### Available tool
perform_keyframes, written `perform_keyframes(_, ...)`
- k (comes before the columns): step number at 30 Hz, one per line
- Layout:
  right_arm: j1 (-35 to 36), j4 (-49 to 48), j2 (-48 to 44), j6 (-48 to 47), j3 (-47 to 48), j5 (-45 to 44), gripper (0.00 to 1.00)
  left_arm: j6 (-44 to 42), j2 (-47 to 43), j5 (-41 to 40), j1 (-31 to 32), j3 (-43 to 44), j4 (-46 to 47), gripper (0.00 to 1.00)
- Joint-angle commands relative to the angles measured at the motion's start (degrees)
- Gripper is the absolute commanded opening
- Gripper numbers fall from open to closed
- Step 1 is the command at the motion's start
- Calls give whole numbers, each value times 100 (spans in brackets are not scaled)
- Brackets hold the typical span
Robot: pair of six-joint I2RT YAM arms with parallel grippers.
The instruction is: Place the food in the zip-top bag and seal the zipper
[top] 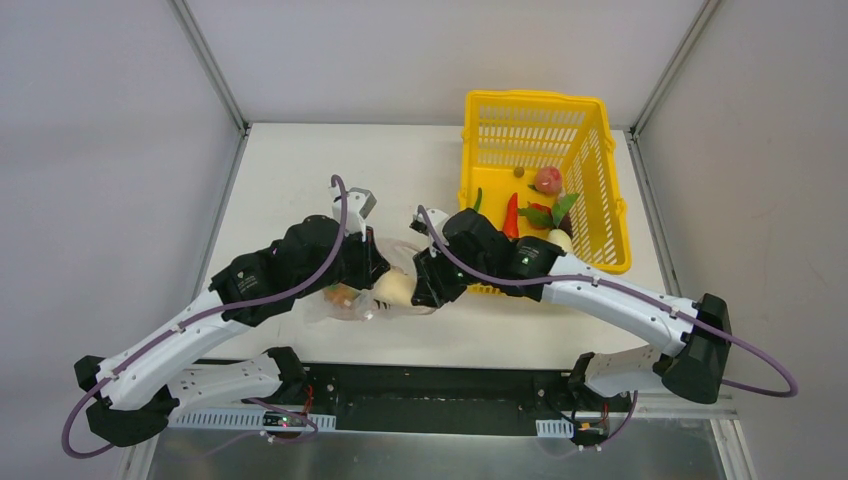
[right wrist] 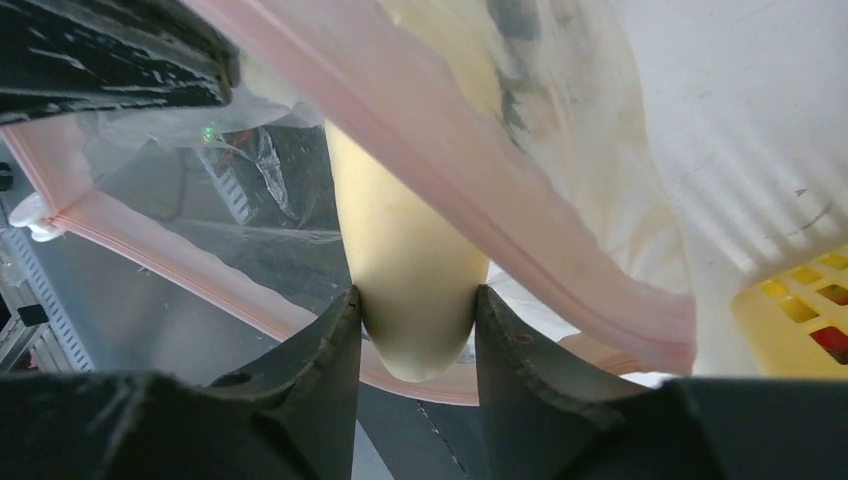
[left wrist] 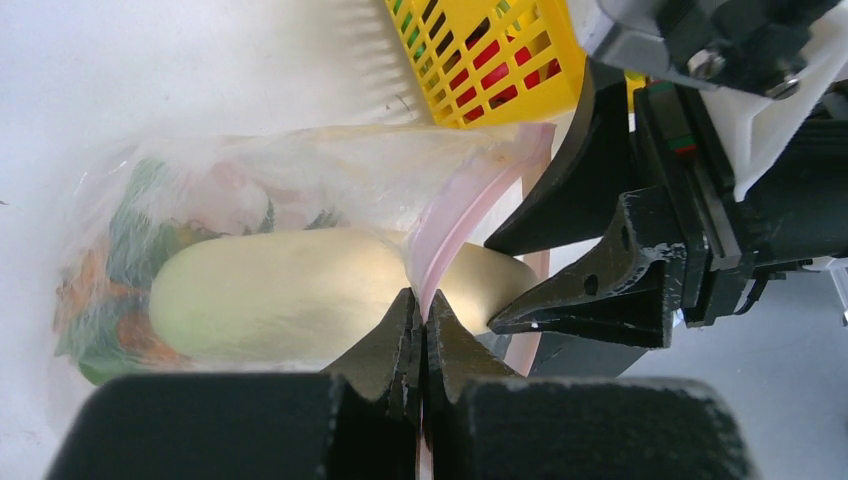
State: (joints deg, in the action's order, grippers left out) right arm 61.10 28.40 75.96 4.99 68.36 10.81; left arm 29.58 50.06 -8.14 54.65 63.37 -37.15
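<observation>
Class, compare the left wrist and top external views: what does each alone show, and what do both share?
Only left wrist: the left gripper pinching the pink zipper; green pieces inside the bag. Only top external: a red pepper and round red fruit in the yellow basket. Both: the white radish at the bag's mouth, the right gripper on it.

Radish [left wrist: 300, 295] across zip-top bag [left wrist: 250, 170] mouth

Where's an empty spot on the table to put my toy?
The far-left table is bare, from the left wall across to the yellow basket. A thin strip along the near edge is bare too. The middle is crowded: both arms' jaws meet at the zip-top bag.
</observation>
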Motion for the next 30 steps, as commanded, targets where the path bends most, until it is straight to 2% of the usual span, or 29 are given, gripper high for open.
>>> perform_keyframes(1, -6, -523, -258, 132, -193, 290, 31, 83, -76, -168, -19, -5, 199, 0)
perform_keyframes(3, -10, -614, -274, 201, -196, 267, 26, 91, -76, -168, -22, -1, 203, 0)
perform_keyframes(5, -11, -780, -292, 302, -189, 227, 17, 100, -71, -134, -22, -13, 220, 0)
perform_keyframes(12, -12, -1756, -295, 699, -266, -29, 16, 203, 36, 107, -19, -31, 364, 0)
perform_keyframes(17, -15, -1291, 207, 626, 293, -398, 17, 346, 65, 346, -19, -88, 636, 0)
perform_keyframes(20, -6, -1520, 289, 479, 234, -418, 17, 402, 47, 394, -18, -101, 735, 0)
perform_keyframes(25, -4, -1626, 263, 464, 157, -999, 16, 388, -59, 269, -18, -112, 675, 0)
perform_keyframes(30, 37, -2133, 87, 1011, -197, -2547, 17, 390, -90, 236, -13, -89, 664, 0)
